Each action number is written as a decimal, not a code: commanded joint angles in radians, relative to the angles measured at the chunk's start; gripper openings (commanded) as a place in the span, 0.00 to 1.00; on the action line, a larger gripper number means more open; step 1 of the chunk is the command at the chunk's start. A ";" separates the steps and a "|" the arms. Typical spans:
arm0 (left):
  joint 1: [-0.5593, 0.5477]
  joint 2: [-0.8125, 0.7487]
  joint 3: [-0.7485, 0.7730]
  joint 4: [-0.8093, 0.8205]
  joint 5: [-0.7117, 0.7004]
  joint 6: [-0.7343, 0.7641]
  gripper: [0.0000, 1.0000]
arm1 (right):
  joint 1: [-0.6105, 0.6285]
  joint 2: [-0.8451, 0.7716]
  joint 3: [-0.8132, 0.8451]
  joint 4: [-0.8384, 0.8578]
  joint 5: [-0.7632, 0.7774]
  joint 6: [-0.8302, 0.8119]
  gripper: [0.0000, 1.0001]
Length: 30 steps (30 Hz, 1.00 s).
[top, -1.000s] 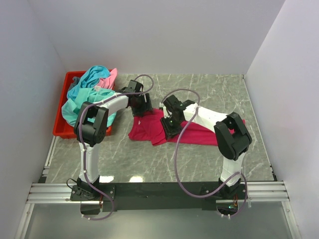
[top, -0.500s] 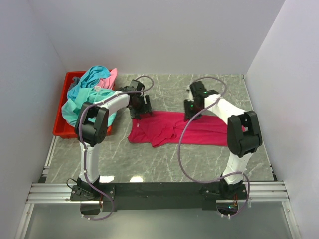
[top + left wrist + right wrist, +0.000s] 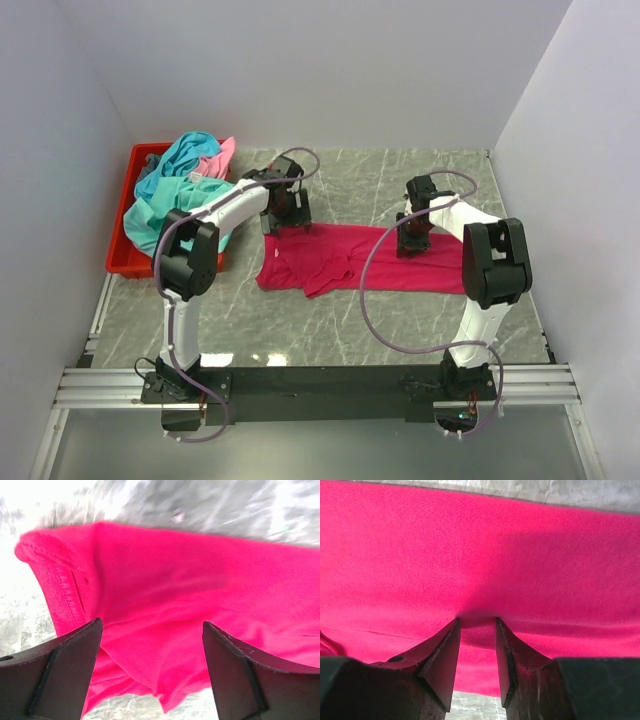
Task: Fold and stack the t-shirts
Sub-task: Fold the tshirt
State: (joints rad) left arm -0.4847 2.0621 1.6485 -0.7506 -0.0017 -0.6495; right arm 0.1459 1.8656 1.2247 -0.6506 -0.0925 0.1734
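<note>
A magenta-red t-shirt [image 3: 350,262] lies spread left to right on the marble table, with a rumpled fold near its left end. My left gripper [image 3: 285,222] hovers over the shirt's far left corner. In the left wrist view its jaws [image 3: 151,625] stand wide open, with the shirt [image 3: 200,570] below them. My right gripper [image 3: 413,243] is down on the shirt's far right part. Its fingertips [image 3: 477,621] are partly apart and press into the cloth [image 3: 480,545], a small shadowed ridge between them. Teal t-shirts [image 3: 185,165] and a light pink one [image 3: 222,155] are heaped at the back left.
The heap of shirts sits in a red plastic bin [image 3: 118,262] at the table's left edge, and teal cloth hangs over its right side. White walls close in the table at the back and on both sides. The arm bases stand on a black rail at the near edge.
My right gripper has moved from the shirt's bunched middle to its far right part, and the shirt now lies spread out flatter. The left gripper has shifted slightly to the right and its jaws have widened.
</note>
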 commanded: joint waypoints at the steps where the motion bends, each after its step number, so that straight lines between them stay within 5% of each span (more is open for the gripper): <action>1: -0.014 -0.059 0.099 -0.041 0.033 -0.016 0.87 | -0.002 0.030 0.016 0.019 0.016 -0.005 0.42; 13: -0.032 0.150 0.086 -0.082 0.273 0.036 0.87 | 0.000 0.041 -0.002 -0.026 -0.012 0.029 0.42; 30: 0.050 0.493 0.545 -0.095 0.109 0.008 0.87 | 0.162 0.000 -0.004 -0.193 -0.131 0.070 0.41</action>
State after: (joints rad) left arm -0.4671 2.4462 2.1593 -0.9356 0.2188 -0.6403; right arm 0.2646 1.8717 1.2263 -0.7704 -0.1940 0.2268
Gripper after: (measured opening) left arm 0.867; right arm 0.411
